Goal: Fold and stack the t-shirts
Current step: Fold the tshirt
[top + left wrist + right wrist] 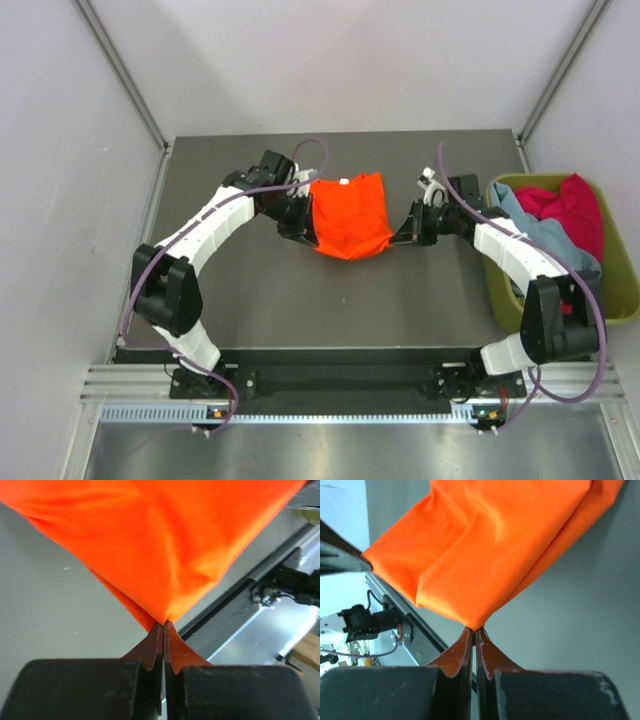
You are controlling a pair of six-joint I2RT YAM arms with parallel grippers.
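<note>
– Where's the orange shirt (348, 215)?

– Mid-table (300, 300), towards the far side, strung between the arms; the left claw (163, 625) is clenched on one edge of it, the right claw (473, 630) clenched on the opposite edge; only a small fold of cloth sits in each pinch.

– So how should they handle it?

– I'd say move both in step and hold the span just taut; pull apart too hard and those thin pinches may slip; let it sag and it will land creased.

– And the bin (625, 290)?

– On the right edge of the table; a red shirt (570, 205) is heaped inside, and a grey-blue shirt (530, 225) lies inside against its left rim, under the right arm; that arm could snag it.
</note>
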